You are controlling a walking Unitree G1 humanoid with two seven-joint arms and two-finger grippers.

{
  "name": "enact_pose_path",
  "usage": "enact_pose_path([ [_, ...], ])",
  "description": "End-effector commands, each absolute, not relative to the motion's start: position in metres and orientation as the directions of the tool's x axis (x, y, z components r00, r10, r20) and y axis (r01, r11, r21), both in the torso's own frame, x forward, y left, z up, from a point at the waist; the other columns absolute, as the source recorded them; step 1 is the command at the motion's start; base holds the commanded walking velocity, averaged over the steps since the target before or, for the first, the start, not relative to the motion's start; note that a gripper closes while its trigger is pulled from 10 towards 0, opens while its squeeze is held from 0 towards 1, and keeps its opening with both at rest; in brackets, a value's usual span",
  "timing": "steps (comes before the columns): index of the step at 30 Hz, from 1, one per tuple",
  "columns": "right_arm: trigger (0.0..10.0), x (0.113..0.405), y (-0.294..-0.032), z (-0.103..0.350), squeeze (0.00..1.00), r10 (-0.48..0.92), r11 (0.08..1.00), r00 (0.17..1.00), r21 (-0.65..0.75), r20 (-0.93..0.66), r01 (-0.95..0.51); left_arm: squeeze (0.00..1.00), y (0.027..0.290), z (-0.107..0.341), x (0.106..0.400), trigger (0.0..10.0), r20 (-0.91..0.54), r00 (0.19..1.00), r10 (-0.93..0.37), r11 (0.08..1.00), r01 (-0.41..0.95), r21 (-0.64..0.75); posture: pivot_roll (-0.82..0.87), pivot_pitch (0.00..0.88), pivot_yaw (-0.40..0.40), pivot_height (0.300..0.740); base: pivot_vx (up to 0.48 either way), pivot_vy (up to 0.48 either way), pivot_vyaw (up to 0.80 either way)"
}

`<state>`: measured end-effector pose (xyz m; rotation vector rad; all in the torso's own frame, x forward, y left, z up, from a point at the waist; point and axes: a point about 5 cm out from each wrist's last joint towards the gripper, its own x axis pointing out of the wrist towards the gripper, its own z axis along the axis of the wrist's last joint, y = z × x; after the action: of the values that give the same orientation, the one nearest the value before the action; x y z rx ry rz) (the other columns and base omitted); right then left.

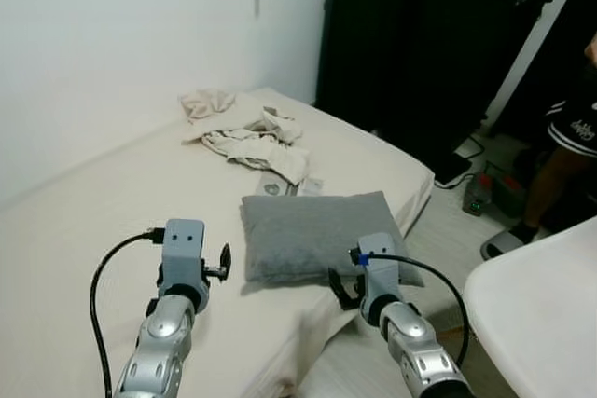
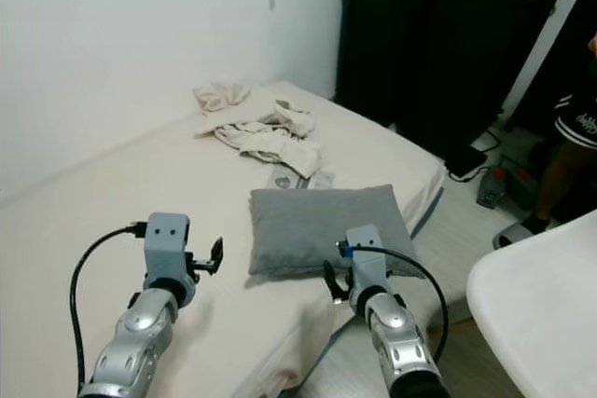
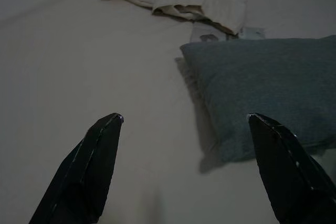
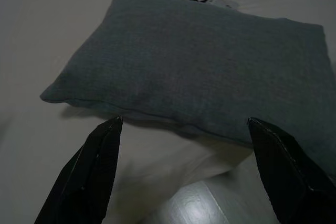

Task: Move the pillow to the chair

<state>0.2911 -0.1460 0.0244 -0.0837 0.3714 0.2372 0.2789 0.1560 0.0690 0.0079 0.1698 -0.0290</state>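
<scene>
The grey pillow (image 1: 322,235) lies flat on the cream bed (image 1: 112,221), close to the bed's near right edge, with crumpled pale cloths (image 1: 256,137) farther back toward the wall. Both arms are raised in front of it. The left pincer (image 1: 222,263) hangs just left of the pillow's near left corner, its fingers spread wide in the left wrist view, holding nothing. The right pincer (image 1: 343,288) sits at the pillow's near edge, also spread wide and empty, with the long near seam lying between its fingers in the right wrist view.

The step in hand looks like the reach before the grasp. To do it well, I would drive the right pincer forward until the seam sits deep between the fingers, then close on a thick fold rather than the thin edge, and bring the left pincer onto the left corner so the pillow lifts level. The white chair (image 1: 541,314) waits at near right.

The pillow is rectangular, plump, of soft matt grey fabric, and looks likely to sag when lifted
</scene>
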Motion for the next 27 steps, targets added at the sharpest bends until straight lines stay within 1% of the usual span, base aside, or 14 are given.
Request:
enact_pose_path([
  [1,10.0,0.2908,-0.146,0.0248,0.0,0.213,0.971,0.906,-0.022,-0.365,-0.237,0.0,0.1586,0.0659,0.2759,10.0,-0.178,0.984,-0.022,1.0,0.023,0.0,0.04,0.11,-0.031,0.74,0.0,0.0,0.0],
  [11,10.0,0.2901,-0.1464,0.0247,0.0,0.211,0.972,0.908,-0.016,-0.363,-0.232,0.0,0.1574,0.0668,0.2754,10.0,-0.174,0.984,-0.035,0.999,0.033,-0.011,0.04,0.11,-0.029,0.74,0.0,0.0,0.0],
  [27,10.0,0.292,-0.1468,0.0256,0.0,0.211,0.973,0.908,-0.015,-0.362,-0.232,0.0,0.1568,0.0686,0.2772,10.0,-0.162,0.986,-0.04,0.999,0.036,-0.023,0.04,0.103,-0.029,0.74,-0.265,0.0,0.0],
])
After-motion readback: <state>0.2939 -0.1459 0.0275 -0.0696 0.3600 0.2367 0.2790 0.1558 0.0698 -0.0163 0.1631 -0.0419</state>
